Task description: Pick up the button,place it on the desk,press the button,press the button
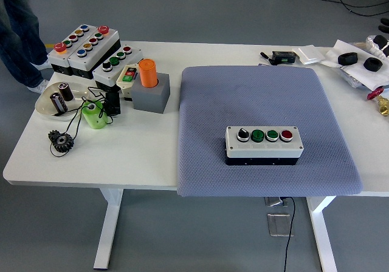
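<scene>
White desk (152, 156) on a grey floor carries a blue-grey mat (261, 96) across its right half. Of the robot hands, only the right one's black fingertips show at the right edge of the head view, so their finger state cannot be told. On the mat's near middle sits the button box (263, 143), flat, its row running a black knob, two green buttons and a red one. To the left lie three more button boxes (91, 47), an orange cylinder (148, 73) in a grey block (152, 97), a green cup (93, 114) and a black gear (61, 141).
</scene>
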You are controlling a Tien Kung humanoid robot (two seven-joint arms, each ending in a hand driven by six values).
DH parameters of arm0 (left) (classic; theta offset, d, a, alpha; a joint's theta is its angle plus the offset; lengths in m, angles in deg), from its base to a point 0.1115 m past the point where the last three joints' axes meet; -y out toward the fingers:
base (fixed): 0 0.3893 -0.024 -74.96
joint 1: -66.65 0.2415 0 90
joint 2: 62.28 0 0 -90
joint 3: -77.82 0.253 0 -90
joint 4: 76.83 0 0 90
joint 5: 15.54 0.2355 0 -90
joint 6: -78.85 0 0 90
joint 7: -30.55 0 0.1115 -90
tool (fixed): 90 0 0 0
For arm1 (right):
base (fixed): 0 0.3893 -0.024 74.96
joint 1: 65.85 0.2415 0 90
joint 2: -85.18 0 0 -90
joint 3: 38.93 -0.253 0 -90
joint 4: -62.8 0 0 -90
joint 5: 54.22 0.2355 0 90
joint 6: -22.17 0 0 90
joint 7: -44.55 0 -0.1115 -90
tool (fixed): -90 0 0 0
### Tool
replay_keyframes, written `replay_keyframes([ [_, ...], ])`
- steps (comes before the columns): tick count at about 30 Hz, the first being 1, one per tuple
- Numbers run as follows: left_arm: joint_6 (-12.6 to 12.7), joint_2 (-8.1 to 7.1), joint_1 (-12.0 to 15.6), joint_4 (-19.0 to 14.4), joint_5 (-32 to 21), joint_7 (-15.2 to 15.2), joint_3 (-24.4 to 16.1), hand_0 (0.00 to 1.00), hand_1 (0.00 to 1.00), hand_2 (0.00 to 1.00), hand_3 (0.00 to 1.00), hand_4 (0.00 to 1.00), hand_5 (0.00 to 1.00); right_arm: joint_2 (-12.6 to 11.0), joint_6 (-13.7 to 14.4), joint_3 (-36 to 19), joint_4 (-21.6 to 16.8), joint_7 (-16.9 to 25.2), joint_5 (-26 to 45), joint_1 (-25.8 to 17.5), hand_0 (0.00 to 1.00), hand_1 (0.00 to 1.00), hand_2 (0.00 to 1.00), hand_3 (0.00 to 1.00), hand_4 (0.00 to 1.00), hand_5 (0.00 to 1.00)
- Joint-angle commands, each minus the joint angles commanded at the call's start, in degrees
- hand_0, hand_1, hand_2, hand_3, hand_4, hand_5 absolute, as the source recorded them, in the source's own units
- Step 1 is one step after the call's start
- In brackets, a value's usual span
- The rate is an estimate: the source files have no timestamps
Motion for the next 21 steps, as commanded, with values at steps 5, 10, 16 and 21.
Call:
replay_keyframes([
  [5,-0.10,0.04,-0.17,0.00,-0.82,0.14,0.79,0.653,0.712,0.708,0.500,0.325,0.998,-0.01,0.26,-2.00,1.16,-0.11,11.92,-1.33,0.932,0.865,0.917,0.903,0.708,0.637],
  [10,-0.10,0.11,-0.33,0.00,-0.52,0.07,0.38,0.653,0.712,0.707,0.503,0.325,0.998,0.02,-0.05,-2.51,1.09,-0.36,22.36,-1.80,0.932,0.862,0.913,0.895,0.704,0.644],
  [16,-0.16,0.16,-0.52,0.00,-1.27,0.19,1.16,0.654,0.712,0.708,0.507,0.325,0.998,0.23,-0.80,-2.90,1.35,-0.88,22.87,-1.74,0.932,0.862,0.912,0.885,0.705,0.640],
  [21,-0.19,0.15,-0.55,0.00,-1.69,0.34,1.41,0.654,0.712,0.708,0.507,0.325,0.998,0.21,-1.12,-2.79,1.39,-1.28,22.60,-1.70,0.932,0.862,0.912,0.885,0.705,0.640],
])
